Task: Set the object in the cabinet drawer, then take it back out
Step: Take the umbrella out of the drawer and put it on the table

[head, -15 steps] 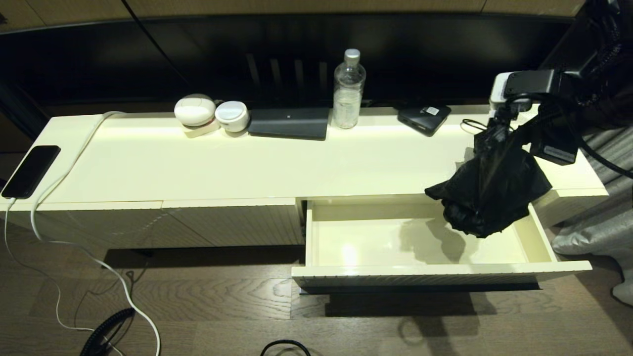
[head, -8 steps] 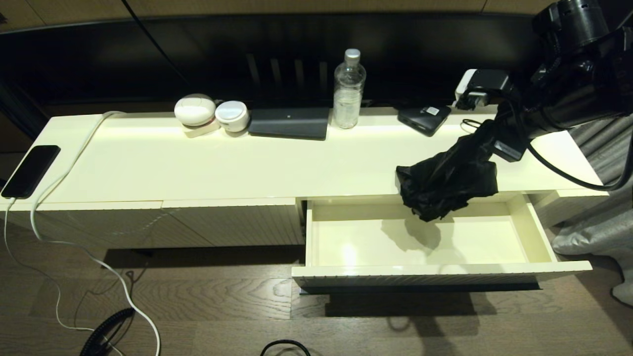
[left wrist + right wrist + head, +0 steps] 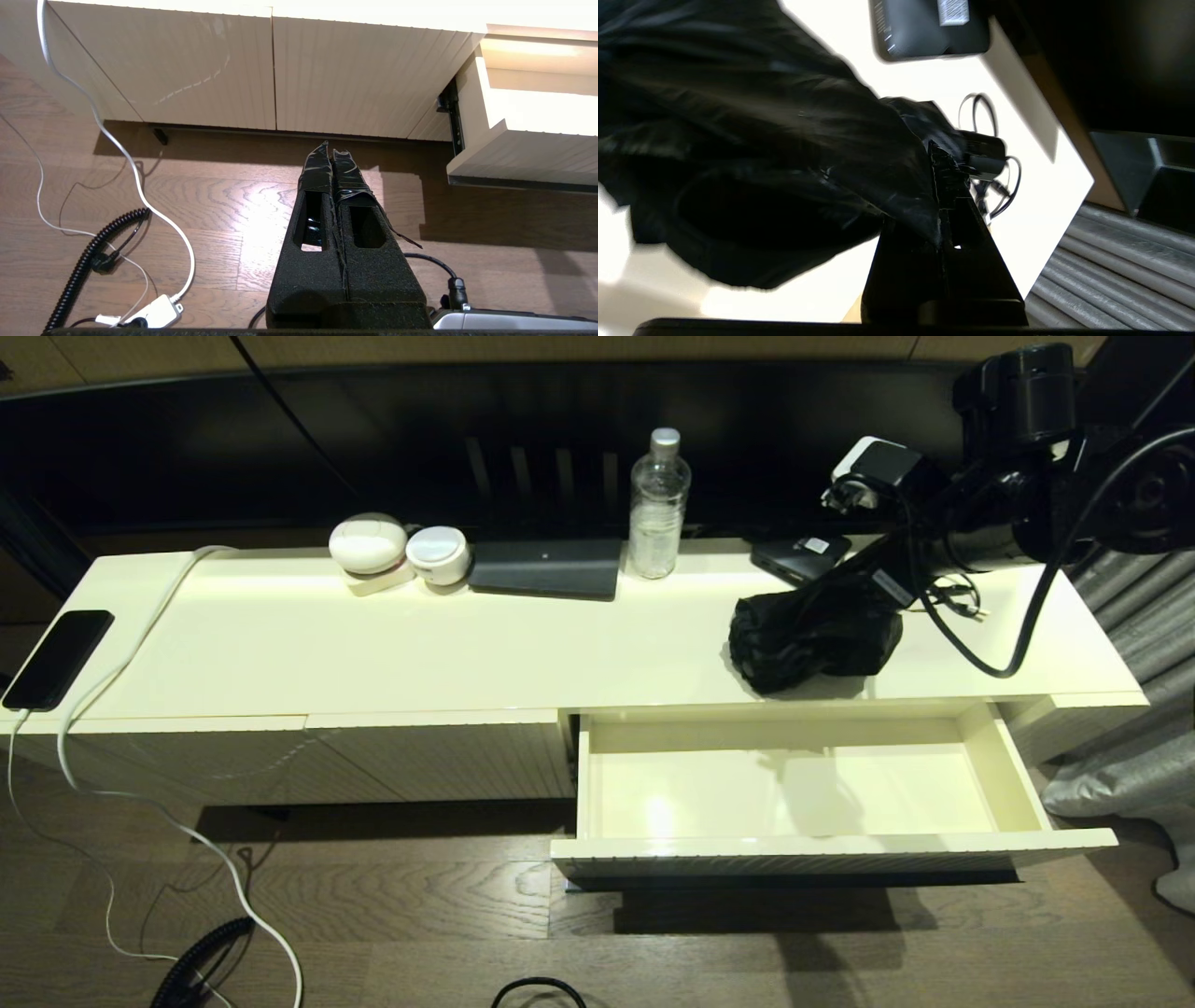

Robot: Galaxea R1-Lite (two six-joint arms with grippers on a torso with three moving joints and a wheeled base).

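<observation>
Long cream cabinet top (image 3: 392, 644) across the middle of the head view, dark wall behind, wood floor below. Along the back edge, upper centre of the frame: two white rounded cases (image 3: 397, 549), a flat dark pad (image 3: 546, 567), a clear water bottle (image 3: 659, 504), and further right a small black box with a white label (image 3: 801, 558). Far left, a phone (image 3: 58, 658) on a white charging cable (image 3: 140, 644).

Lower right of centre: cabinet drawer (image 3: 1013, 784) pulled fully out, smooth interior bare, nothing inside. Just above it in the frame, on the cabinet top near its front edge: black folding umbrella (image 3: 812, 637), a bundled mass of shiny fabric, resting on or barely over the surface; contact hard to confirm.

Right gripper (image 3: 941, 186) reaching in from the upper right of the head view, fingers pressed tight on a fold of the umbrella fabric, seen close in the right wrist view with the fabric (image 3: 752, 154) filling the left half. Gripped at the fabric rather than the handle, so the bundle sags loosely from the pinch. Thin black cable (image 3: 952, 597) lying on the top near the wrist, a likely snag.

Left gripper (image 3: 332, 158) parked low over the floor in front of the ribbed panels (image 3: 233, 70), fingers pressed together, holding nothing.

Judging by the empty drawer and the umbrella on top: either not yet put in, or already taken out.
</observation>
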